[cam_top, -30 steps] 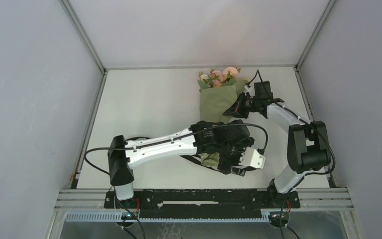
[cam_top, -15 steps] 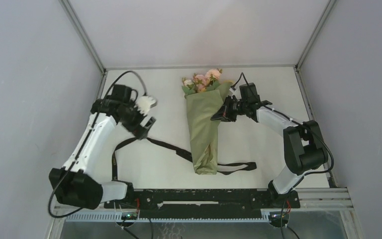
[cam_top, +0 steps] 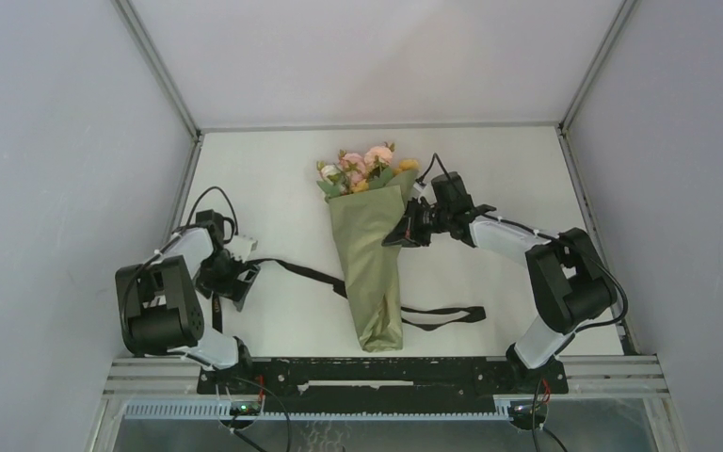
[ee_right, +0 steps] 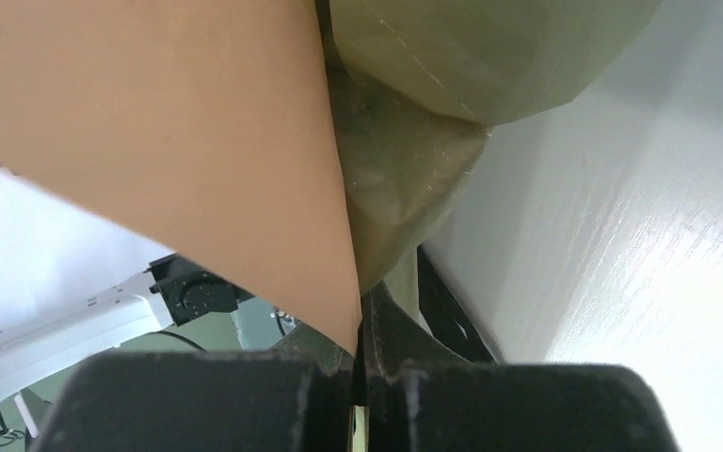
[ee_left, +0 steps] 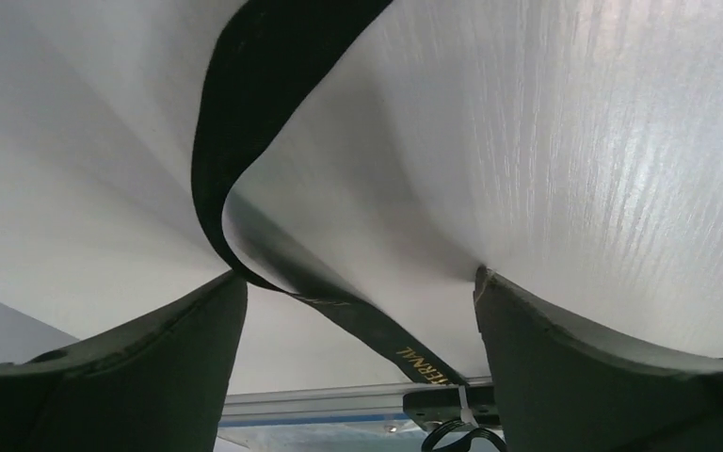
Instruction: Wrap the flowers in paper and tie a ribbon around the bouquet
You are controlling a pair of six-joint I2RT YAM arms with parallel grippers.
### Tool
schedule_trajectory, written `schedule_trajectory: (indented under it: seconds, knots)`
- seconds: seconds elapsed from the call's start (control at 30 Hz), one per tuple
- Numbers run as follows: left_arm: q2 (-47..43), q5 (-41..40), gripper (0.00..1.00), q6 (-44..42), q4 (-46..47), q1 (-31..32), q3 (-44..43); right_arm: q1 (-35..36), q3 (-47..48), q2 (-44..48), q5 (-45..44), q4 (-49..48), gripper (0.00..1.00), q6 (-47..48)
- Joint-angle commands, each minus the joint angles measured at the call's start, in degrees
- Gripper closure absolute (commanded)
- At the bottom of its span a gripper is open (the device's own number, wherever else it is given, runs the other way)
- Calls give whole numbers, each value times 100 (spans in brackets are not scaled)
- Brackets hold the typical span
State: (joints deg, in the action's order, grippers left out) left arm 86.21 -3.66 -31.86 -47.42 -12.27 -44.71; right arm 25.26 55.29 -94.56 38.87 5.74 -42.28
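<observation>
The bouquet lies mid-table with its pink and yellow flowers [cam_top: 358, 168] at the far end, wrapped in a cone of olive paper [cam_top: 369, 268]. My right gripper [cam_top: 401, 233] is shut on the cone's right edge; its wrist view shows the tan-orange inner face of the paper [ee_right: 169, 141] pinched between the closed fingers of the right gripper [ee_right: 361, 331]. A black ribbon [cam_top: 311, 274] runs from the left, under the cone, and out on the right. My left gripper [cam_top: 232, 282] stands open over the ribbon's left end. In its wrist view the ribbon [ee_left: 245, 141] curves between the spread fingers [ee_left: 151, 367].
Grey walls enclose the white table [cam_top: 508, 169] on three sides, with metal rails along the edges. The black mounting rail [cam_top: 386, 372] with both arm bases lies along the near edge. The left arm is folded close to the left wall.
The left arm swung off the bouquet's lower end to the far left, then came down onto the ribbon's left end. The right gripper moved the bouquet leftward.
</observation>
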Motion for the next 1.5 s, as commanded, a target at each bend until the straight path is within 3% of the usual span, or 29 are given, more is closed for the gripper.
schedule_trajectory:
  seconds: [0.0,0.07,0.13,0.17,0.2,0.43,0.53,0.7,0.8,1.1,1.27,1.47]
  knots:
    - [141,-303,12,-16,1005,-105,-42,171,-124,288,-89,-500,100,-162]
    - [159,15,36,-96,883,-108,-125,221,-221,323,-118,-665,100,-235]
    - [176,558,81,-306,593,-109,-186,261,-336,362,-165,-830,100,-312]
    - [153,715,98,-354,513,-116,-184,276,-395,380,-195,-901,100,-349]
    - [87,876,100,-408,466,-114,-153,298,-449,403,-230,-975,100,-373]
    - [-1752,1935,100,-146,-36,172,-644,578,-714,352,-391,-1294,100,-518]
    - [-2139,1982,100,-55,-472,1323,-1110,673,-755,234,-435,-1503,100,-615]
    - [-2025,2578,100,450,-1171,3382,-2440,894,-756,60,-522,-1707,100,-754]
    - [-1590,3138,100,749,-950,4169,-2820,999,-757,10,-609,-1781,100,-838]
    - [1088,4243,100,2242,897,4293,-2660,1135,-1226,-326,-690,-2346,100,-1339]
    - [2036,4293,100,2427,1131,4483,-2889,1251,-1335,-399,-778,-2253,82,-1259]
    - [2719,3509,100,2381,921,4682,-2848,1435,-1152,178,-1163,-391,54,-238]
